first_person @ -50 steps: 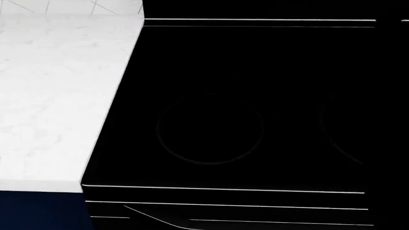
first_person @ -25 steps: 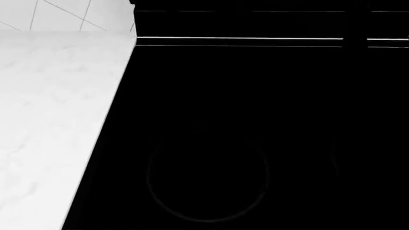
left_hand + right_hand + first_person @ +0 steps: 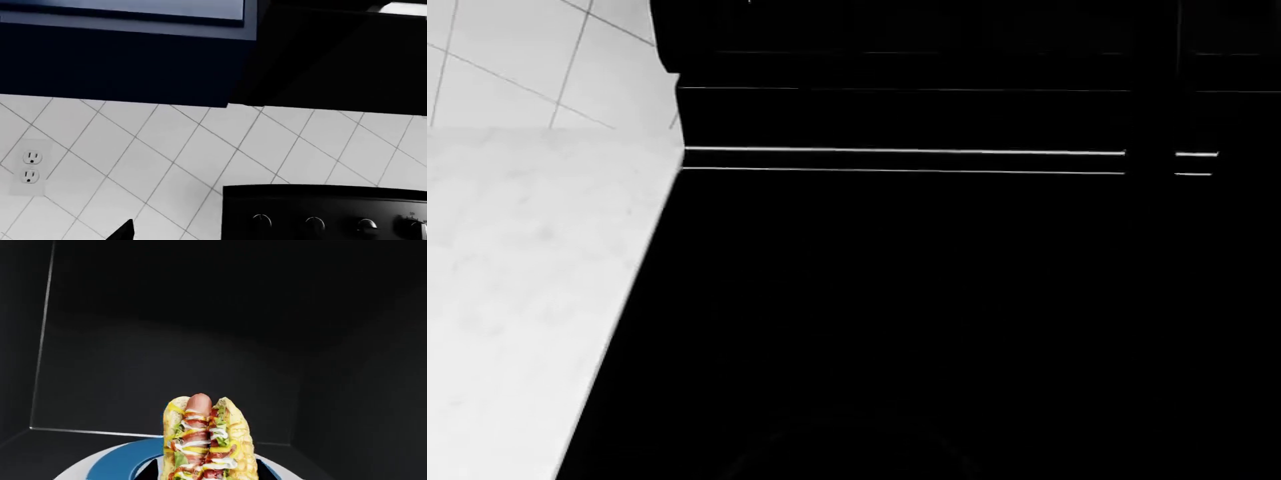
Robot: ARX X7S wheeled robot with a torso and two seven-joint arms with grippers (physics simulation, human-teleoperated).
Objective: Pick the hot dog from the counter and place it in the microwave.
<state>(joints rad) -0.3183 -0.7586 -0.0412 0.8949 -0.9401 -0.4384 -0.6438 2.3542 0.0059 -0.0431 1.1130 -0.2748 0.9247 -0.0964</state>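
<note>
- Nearest, in the right wrist view, the hot dog (image 3: 205,440) stands lengthwise over a blue plate (image 3: 127,460), apparently carried; the right pincer's dark fingertips show on either side of it.
- Beyond it, the microwave (image 3: 200,340) cavity's dark walls surround it, ready to receive it.
- Left pincer: a dark fingertip shows at the bottom edge of its wrist view; the counter (image 3: 521,300) edge meets the black stove (image 3: 934,320).

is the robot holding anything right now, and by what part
Apparently the hot dog, by the sides of its bun, in the right pincer. The yellow-bunned hot dog fills the right wrist view above a blue-and-white plate inside a dark box, and dark fingertips show on both sides of the bun.
</note>
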